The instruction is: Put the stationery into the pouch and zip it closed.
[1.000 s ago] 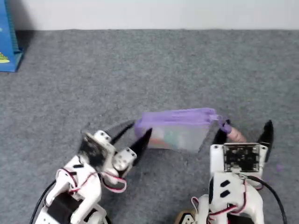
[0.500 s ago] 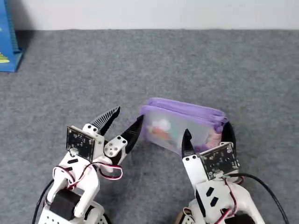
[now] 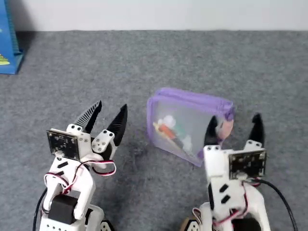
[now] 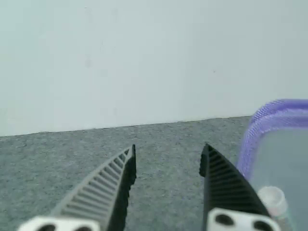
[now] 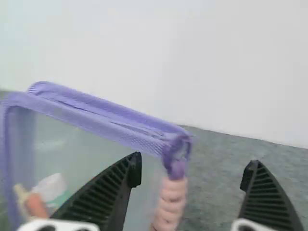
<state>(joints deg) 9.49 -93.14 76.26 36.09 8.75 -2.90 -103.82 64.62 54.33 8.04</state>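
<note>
A clear pouch with purple trim [image 3: 185,126] stands leaning on edge on the grey carpet, with stationery showing inside it. Its purple zipper edge [image 5: 101,115] runs along the top, and a pink pull charm [image 5: 169,202] hangs at its right corner. My left gripper [image 3: 107,116] stands open a little to the left of the pouch [image 4: 276,159], nothing between its fingers. My right gripper [image 3: 232,126] is open at the pouch's near right corner, and in the right wrist view its fingers straddle the charm without touching it.
A blue box [image 3: 8,38] stands at the far left edge by the white wall. Grey carpet [image 3: 144,67] stretches open behind and to the left of the pouch.
Both grippers have let go of the pouch and opened wider. The pouch, held up on edge a second ago, now stands leaning by itself.
</note>
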